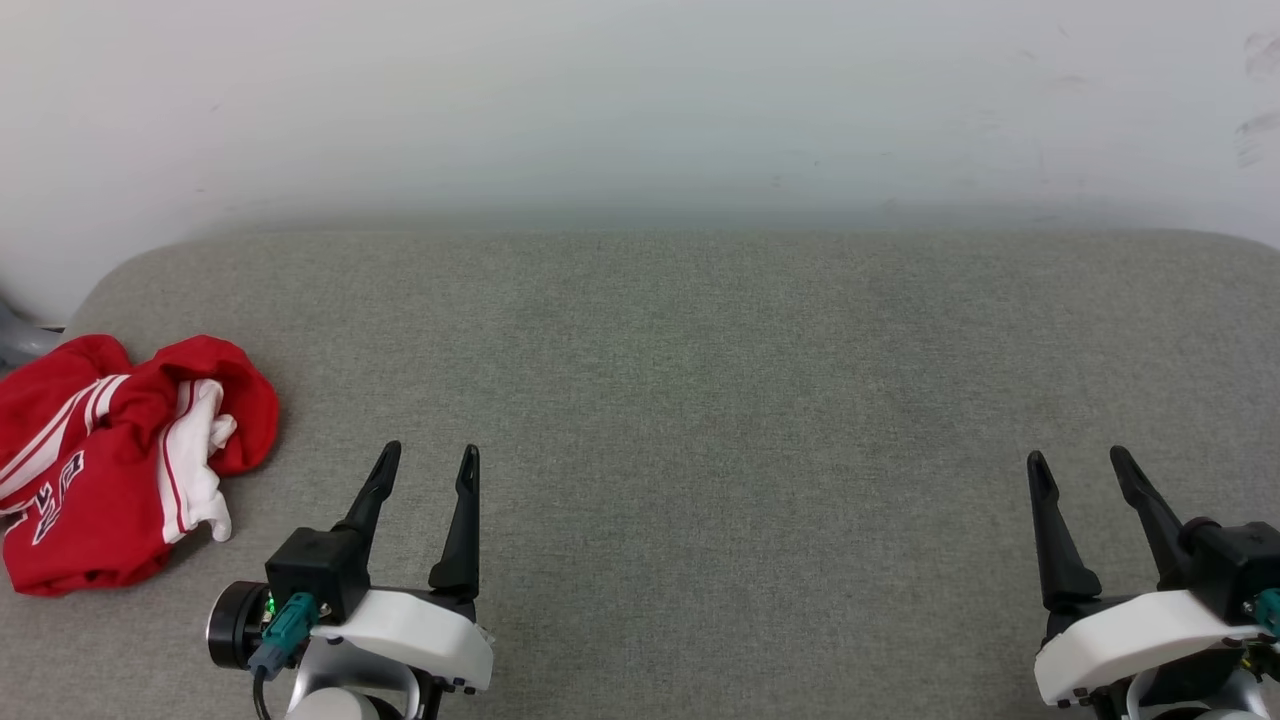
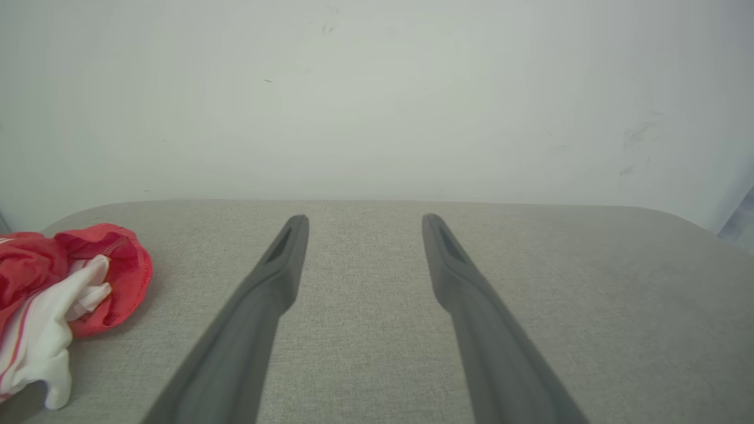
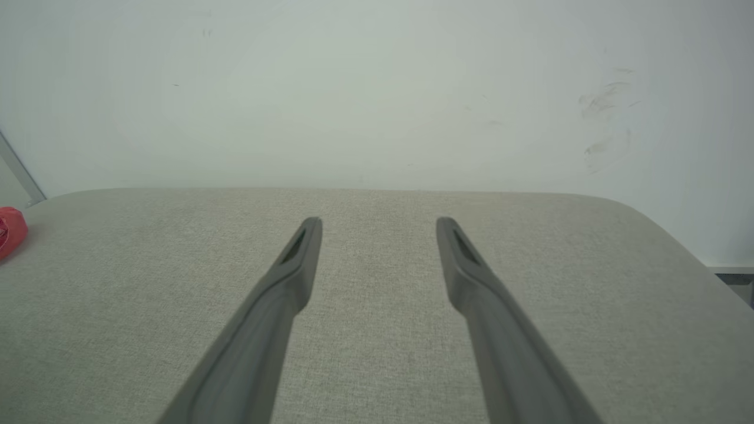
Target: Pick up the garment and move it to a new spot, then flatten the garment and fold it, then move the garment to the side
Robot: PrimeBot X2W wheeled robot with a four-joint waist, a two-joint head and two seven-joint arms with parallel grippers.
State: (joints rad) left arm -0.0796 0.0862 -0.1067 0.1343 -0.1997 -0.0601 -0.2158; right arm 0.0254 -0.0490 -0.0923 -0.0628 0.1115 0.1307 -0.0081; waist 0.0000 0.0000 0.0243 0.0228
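The garment [image 1: 110, 460] is crumpled at 9 o'clock on the grey fabric surface [image 1: 700, 400], near its left edge. Its lettering is seen from the head view, and a red edge from the right wrist. Bare fabric is spread toward 3 o'clock. The left gripper [image 1: 430, 453] and right gripper [image 1: 1079, 458] are held apart, empty.

Right gripper [image 3: 379, 227]: fingers are spread wide, nothing held between them. Grey fabric surface [image 3: 589, 294] is seen beneath. The garment [image 3: 10, 232], a red edge, is seen far left of the gripper. Pale wall [image 3: 377, 88] ahead.
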